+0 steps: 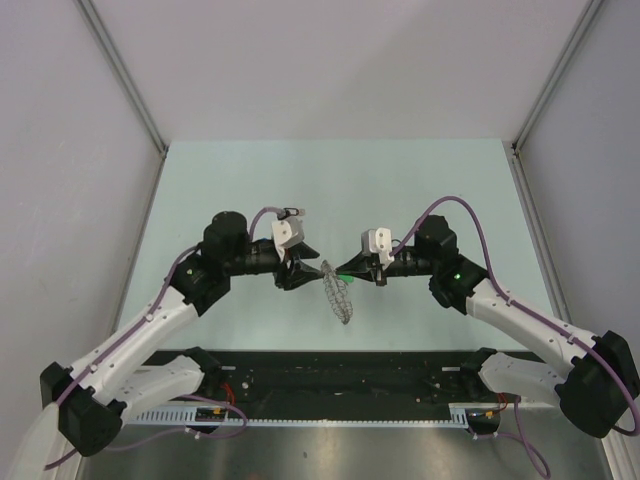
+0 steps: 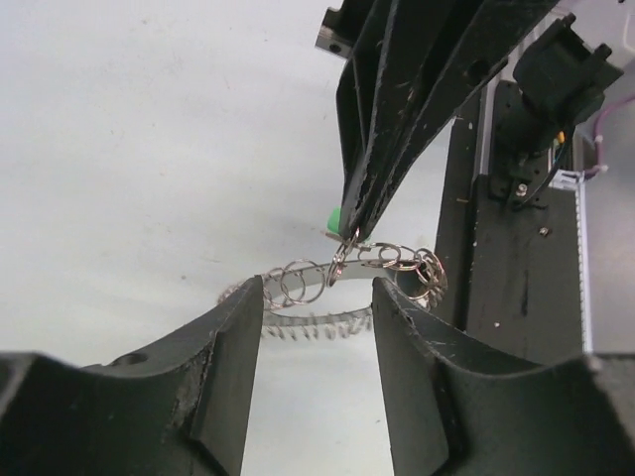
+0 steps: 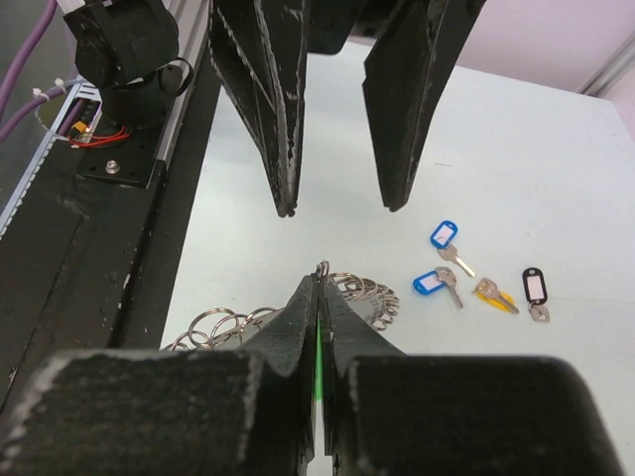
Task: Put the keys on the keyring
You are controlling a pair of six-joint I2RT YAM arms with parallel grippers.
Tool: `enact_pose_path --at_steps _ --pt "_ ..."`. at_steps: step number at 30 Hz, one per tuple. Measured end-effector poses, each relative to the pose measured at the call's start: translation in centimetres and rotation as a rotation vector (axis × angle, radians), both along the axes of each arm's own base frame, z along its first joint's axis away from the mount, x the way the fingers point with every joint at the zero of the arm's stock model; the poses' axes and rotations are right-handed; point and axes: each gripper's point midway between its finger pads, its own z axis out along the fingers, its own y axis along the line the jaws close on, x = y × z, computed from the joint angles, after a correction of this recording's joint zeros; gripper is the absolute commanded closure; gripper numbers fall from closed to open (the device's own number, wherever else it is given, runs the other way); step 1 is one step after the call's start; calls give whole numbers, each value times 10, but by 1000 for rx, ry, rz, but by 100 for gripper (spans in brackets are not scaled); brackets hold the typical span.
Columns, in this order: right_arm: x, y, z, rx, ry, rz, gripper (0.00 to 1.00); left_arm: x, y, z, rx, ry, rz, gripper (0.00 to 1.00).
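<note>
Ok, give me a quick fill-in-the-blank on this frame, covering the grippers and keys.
The right gripper is shut on a key whose tag is ____.
The left gripper has its jaws ____, holding nothing.
Of the loose keys lying on the table, ____ have blue tags.
Missing words: green; open; two.

- The keyring (image 1: 341, 292) is over the middle of the desk (image 1: 250, 180), between the two claws.
- The left claw (image 3: 337, 208) is on its left and the right claw (image 2: 347, 230) on its right, tips facing each other.
- One key (image 2: 335, 218) sits between the right claw's tips, right at the keyring.
- Four more keys (image 3: 433, 283) lie on the desk in a loose row, near the keyring but apart from it.
</note>
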Motion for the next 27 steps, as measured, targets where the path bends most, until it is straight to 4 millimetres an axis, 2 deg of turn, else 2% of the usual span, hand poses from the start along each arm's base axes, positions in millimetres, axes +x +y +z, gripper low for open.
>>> enact_pose_path --at_steps 1,4,7,15,27 --pt "0 0 0 0 0 0 100 0 0 3 8 -17 -11 47" --pt "-1 0 0 0 1 3 100 -1 -3 11 35 -49 -66 57" --pt "-1 0 0 0 1 7 100 0 -7 9 65 -46 -113 62" --pt "-2 0 0 1 1 9 100 -2 -10 -18 137 21 -182 64" --pt "-3 1 0 1 2 14 100 -2 -16 -22 146 45 -217 67"
